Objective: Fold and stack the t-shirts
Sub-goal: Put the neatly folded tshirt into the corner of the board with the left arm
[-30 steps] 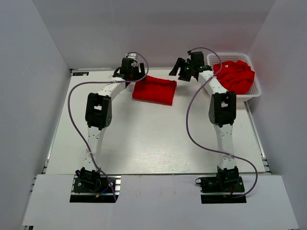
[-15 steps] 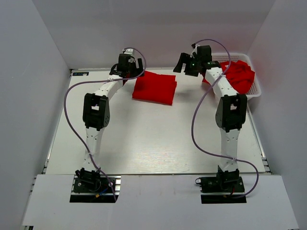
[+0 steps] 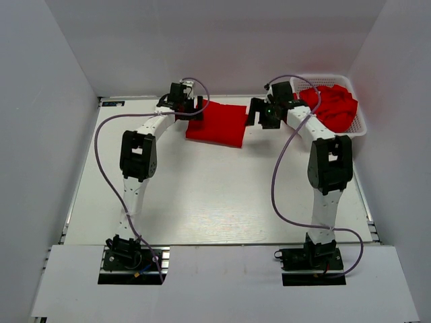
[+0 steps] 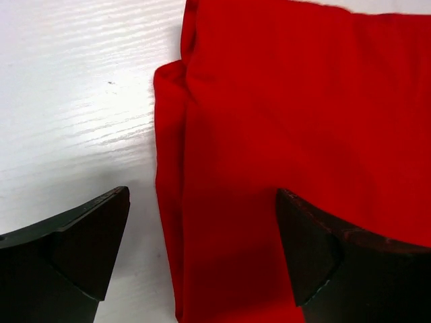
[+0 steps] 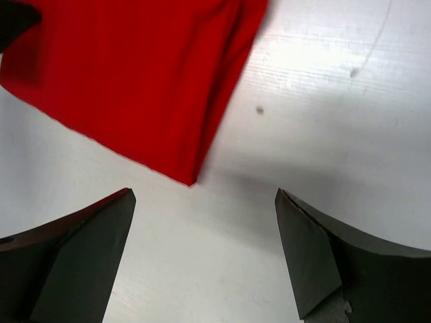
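**Red t-shirts: one folded on the table, the rest in the basket**

1. Folded t-shirt. Plain bright red soft cloth, no print, squared into a flat rectangle of several layers. It lies at the far middle of the white table, between the two grippers.
2. Loose t-shirts. The same red cloth in a crumpled heap with deep creases. They fill a white plastic lattice basket at the table's far right corner.
3. Left gripper. Black wedge-shaped fingers are spread wide and grip nothing. It sits over the folded shirt's left edge, one finger above bare table and the other above cloth. Contact with the cloth cannot be told.
4. Right gripper. Its jaws are spread wide and empty. It sits just beside the folded shirt's right edge, above bare table.

View notes:
- The left wrist view alone shows the stepped layer edges along the fold.
- The right wrist view alone shows a crisp pointed corner with a shadow beneath, and faint grain and dark specks on the tabletop.
- The top view alone shows the basket, the heap, the white arms and the looping purple cables.
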`<state>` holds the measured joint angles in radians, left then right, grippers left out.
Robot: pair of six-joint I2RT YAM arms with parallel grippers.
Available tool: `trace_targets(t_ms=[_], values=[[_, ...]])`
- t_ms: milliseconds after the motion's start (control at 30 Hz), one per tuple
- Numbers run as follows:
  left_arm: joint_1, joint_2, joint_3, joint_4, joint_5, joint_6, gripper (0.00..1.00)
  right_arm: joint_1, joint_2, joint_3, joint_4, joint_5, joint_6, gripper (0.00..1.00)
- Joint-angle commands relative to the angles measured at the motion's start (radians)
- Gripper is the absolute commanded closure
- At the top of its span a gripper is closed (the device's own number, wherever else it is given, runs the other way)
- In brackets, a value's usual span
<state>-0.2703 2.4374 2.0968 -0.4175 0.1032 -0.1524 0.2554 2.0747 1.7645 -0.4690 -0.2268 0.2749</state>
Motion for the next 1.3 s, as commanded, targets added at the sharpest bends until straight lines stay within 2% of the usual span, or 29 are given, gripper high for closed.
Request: trace_targets(t_ms=[0, 67, 167, 200, 267, 300, 400, 433, 500, 633, 733, 833, 933, 1267], values=[[0.002, 0.049, 0.057, -0.037, 0.009, 0.022, 0.04, -0.002, -0.140, -0.062, 0.058, 0.018, -0.025, 0.10], [0.002, 0.074, 0.081, -0.046, 0.000, 0.013, 0.09, -0.002, -0.182, -0.120, 0.099, 0.030, -0.016, 0.10], [0.002, 0.101, 0.092, -0.046, 0.010, -0.007, 0.23, -0.005, -0.238, -0.169, 0.139, 0.044, -0.009, 0.10], [0.002, 0.101, 0.092, -0.046, 0.010, -0.007, 0.31, -0.002, -0.264, -0.192, 0.139, 0.047, -0.008, 0.10], [0.002, 0.101, 0.077, -0.046, -0.002, -0.007, 0.38, -0.007, -0.281, -0.204, 0.156, 0.056, -0.008, 0.10], [0.002, 0.101, 0.056, -0.046, -0.020, -0.007, 0.49, -0.007, -0.300, -0.227, 0.167, 0.061, 0.000, 0.10], [0.002, 0.091, 0.046, -0.046, -0.033, 0.002, 0.67, -0.008, -0.318, -0.244, 0.173, 0.066, 0.003, 0.10], [0.002, 0.081, 0.037, -0.046, -0.033, 0.002, 0.83, -0.008, -0.324, -0.246, 0.167, 0.070, 0.003, 0.10], [0.002, 0.059, 0.037, -0.056, -0.043, 0.002, 1.00, -0.010, -0.332, -0.254, 0.161, 0.083, 0.001, 0.10], [0.011, -0.047, -0.042, -0.056, -0.092, 0.002, 1.00, -0.010, -0.360, -0.269, 0.145, 0.118, -0.009, 0.10], [0.039, -0.128, -0.078, -0.087, -0.222, 0.025, 1.00, -0.008, -0.387, -0.299, 0.151, 0.145, -0.006, 0.10], [0.088, -0.169, -0.112, -0.096, -0.279, 0.053, 1.00, -0.008, -0.409, -0.318, 0.158, 0.161, -0.006, 0.10], [0.134, -0.192, -0.132, -0.106, -0.336, 0.077, 1.00, -0.010, -0.424, -0.330, 0.158, 0.173, -0.009, 0.10], [0.316, -0.183, -0.090, -0.090, -0.367, 0.151, 1.00, -0.010, -0.435, -0.312, 0.164, 0.191, -0.013, 0.10]])
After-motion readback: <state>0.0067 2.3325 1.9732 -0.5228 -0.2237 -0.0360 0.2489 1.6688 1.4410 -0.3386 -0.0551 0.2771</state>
